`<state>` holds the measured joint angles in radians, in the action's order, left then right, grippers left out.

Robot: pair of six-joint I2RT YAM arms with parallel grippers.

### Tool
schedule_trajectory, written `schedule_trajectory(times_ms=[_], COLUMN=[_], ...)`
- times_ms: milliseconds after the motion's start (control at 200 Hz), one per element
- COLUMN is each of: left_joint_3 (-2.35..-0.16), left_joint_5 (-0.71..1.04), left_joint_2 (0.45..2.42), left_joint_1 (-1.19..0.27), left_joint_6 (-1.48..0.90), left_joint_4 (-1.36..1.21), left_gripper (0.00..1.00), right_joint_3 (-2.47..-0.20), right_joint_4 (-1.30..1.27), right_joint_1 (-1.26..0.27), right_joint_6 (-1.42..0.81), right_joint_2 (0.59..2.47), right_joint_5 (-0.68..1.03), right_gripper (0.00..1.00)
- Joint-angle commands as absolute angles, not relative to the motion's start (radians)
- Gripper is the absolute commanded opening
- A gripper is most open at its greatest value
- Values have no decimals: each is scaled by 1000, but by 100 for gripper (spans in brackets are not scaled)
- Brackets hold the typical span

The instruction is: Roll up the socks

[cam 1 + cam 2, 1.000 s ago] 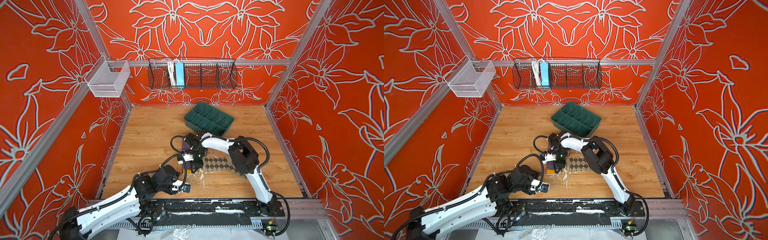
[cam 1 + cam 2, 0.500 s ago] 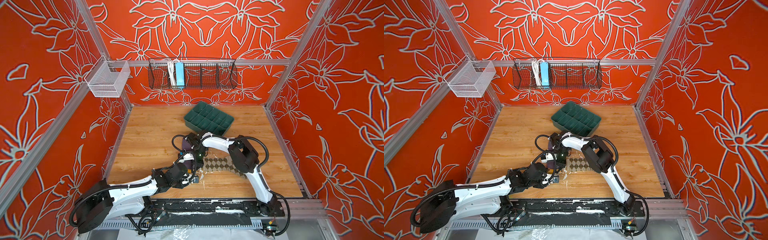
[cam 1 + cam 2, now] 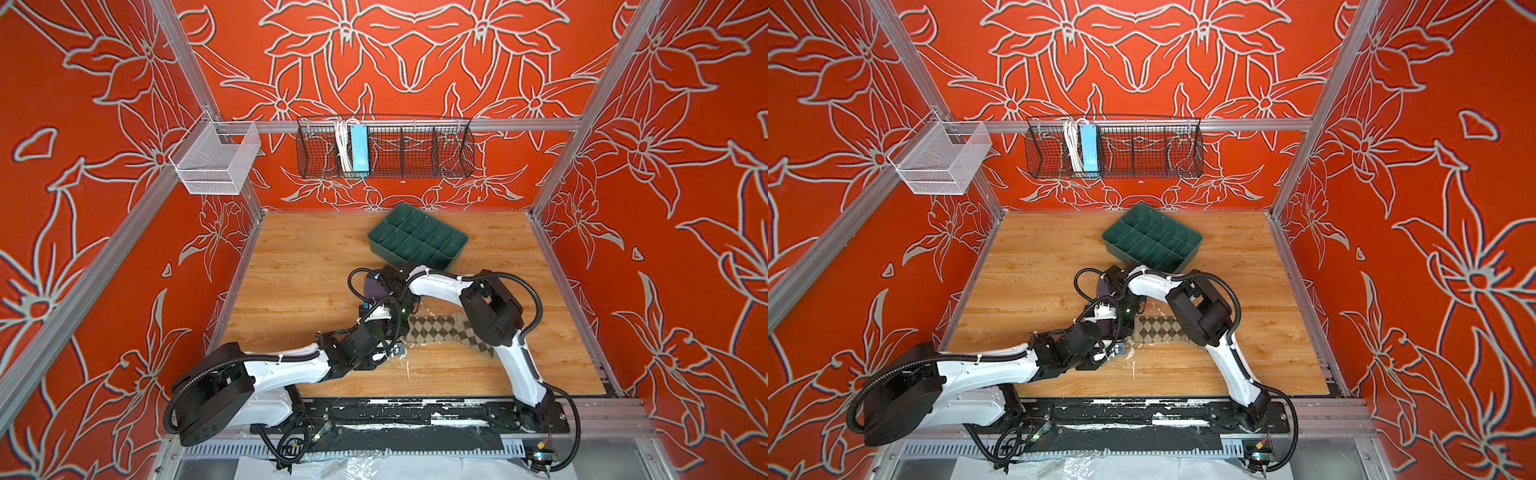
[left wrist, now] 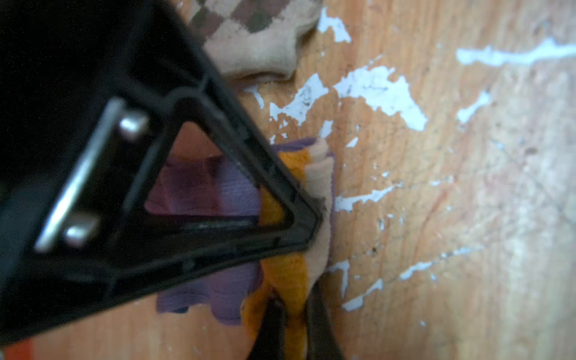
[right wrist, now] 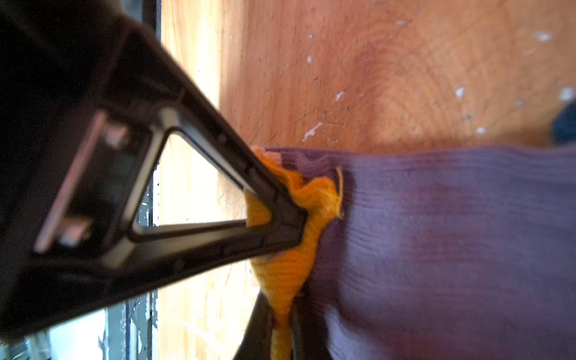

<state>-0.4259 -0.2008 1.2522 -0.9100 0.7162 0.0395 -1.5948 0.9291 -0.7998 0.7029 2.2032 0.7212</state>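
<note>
wood-grain tabletop [image 3: 299, 266] with flaked white patches inside orange floral walls; dark green compartmented plastic tray [image 3: 417, 241] toward the back, well apart from the work.

both white-and-black arms meet at mid-table. argyle beige-and-brown diamond-patterned sock [image 3: 440, 330] lies flat, long axis across the table, running from the grippers out toward the right arm's side, partly under that arm's elbow. purple ribbed sock with mustard-yellow cuff [image 5: 436, 249] lies with its body toward the back of the table, so the two socks run roughly at right angles but do not meet.

left gripper [image 4: 299, 277]: jaws closed on stacked cuffs, yellow cuff and a beige edge pinched together, purple cloth bunched beside it. right gripper [image 5: 282, 299]: jaws closed on the yellow cuff [image 5: 290, 268], purple body trailing away from the tips.

key relation: both grippers hold the same cuff end, just beside each other; the argyle sock lies separate to the right, not held, purple length to the back. judgement: roll not yet started; winding must travel from the cuffs along one long axis. right arm nearer the purple body. risk: the thin beige edge slipping out of the left pinch.
</note>
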Motion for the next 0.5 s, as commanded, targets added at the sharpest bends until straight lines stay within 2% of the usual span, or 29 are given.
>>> schedule_trajectory(times_ms=[0,160,335,495], left_joint_3=[-429,-438,-494,-555], left_joint_5=[-163,-56,68,177], left_joint_2=[1240,1208,1218,1263], left_joint_1=[-911,-888,-782,-697], left_joint_6=[715,740,753,764], left_joint_4=[139,225,330,413], left_gripper=[0,0,0,0], right_joint_3=[-1490,-1321,-1124,-958], right_joint_4=[770,569,356,179], right_joint_1=[-779,-718,-610,-552], right_joint_6=[654,553,410,334], right_joint_2=[2132,1928,1652,1362], right_joint_5=[665,684,662,443], right_gripper=[15,21,23,29])
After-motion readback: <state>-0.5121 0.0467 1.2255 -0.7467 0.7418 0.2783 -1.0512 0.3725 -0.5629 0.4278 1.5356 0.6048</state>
